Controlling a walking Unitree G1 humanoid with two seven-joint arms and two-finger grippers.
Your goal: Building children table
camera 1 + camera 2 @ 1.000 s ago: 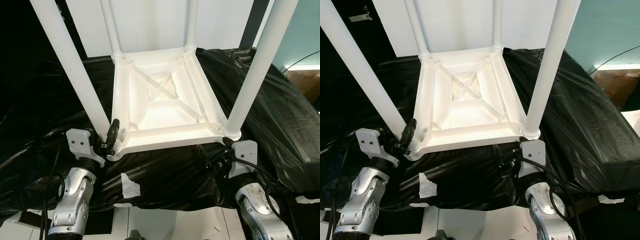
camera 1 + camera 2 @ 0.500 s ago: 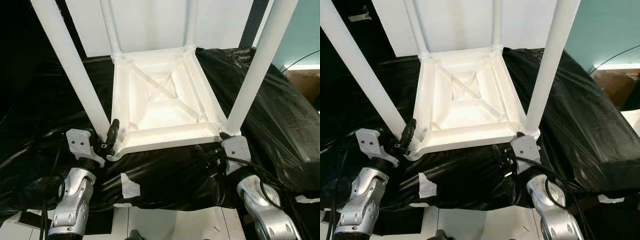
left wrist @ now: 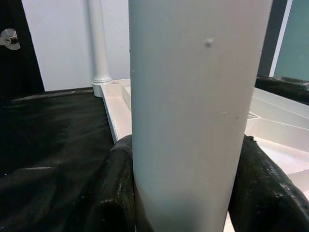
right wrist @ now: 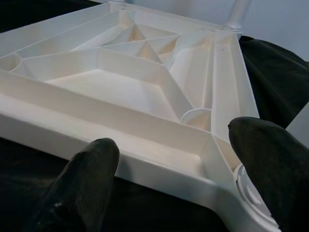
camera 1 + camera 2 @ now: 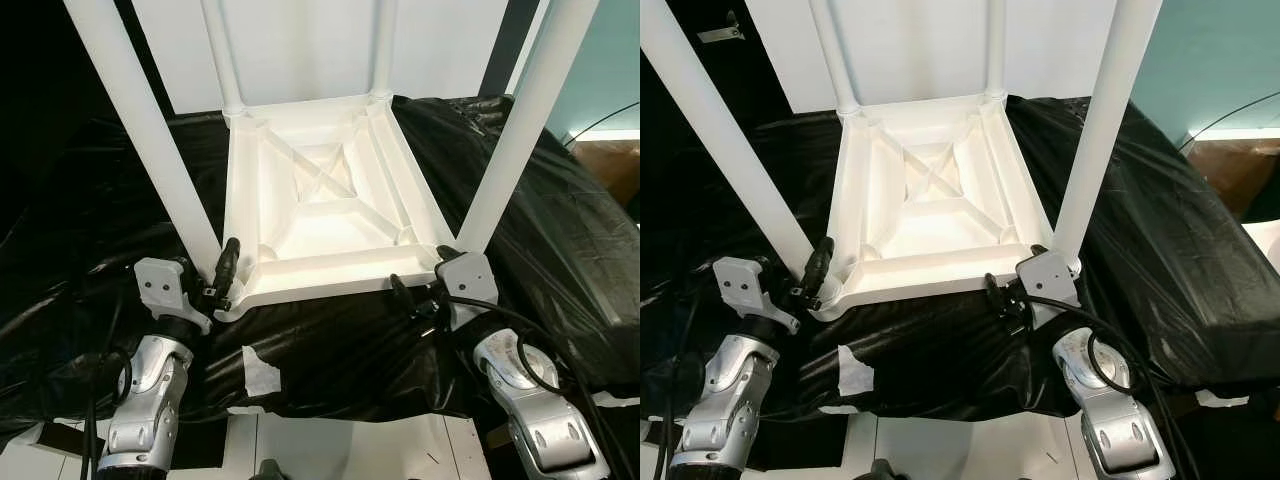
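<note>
Upturned white table top point(image 5: 325, 205) lying on a black plastic sheet point(image 5: 560, 230), ribbed underside up, four white legs rising from its corners. At the sheet's near left edge, left gripper point(image 5: 222, 275) clenched around the base of the near-left leg point(image 5: 150, 130), black fingers point(image 3: 108, 193) pressed on both sides of the tube in the left wrist view. Just below, a torn scrap of white tape point(image 5: 260, 372) stuck to the sheet's front fold, near the edge. Far-left leg point(image 5: 222, 55) and far-right leg point(image 5: 383, 50) upright at the top's back corners, before a white wall panel point(image 5: 300, 40). Inside the top's shallow tray, only moulded diagonal ribs meeting at a raised centre square. At the near right corner, right gripper point(image 5: 415, 297) released, fingers point(image 4: 91, 169) spread apart over the top's front rim, beside the socket of the near-right leg point(image 5: 515, 130), not closed on it. Farther right, teal wall point(image 5: 610, 70) and a brown box point(image 5: 612, 165) beyond the sheet.
</note>
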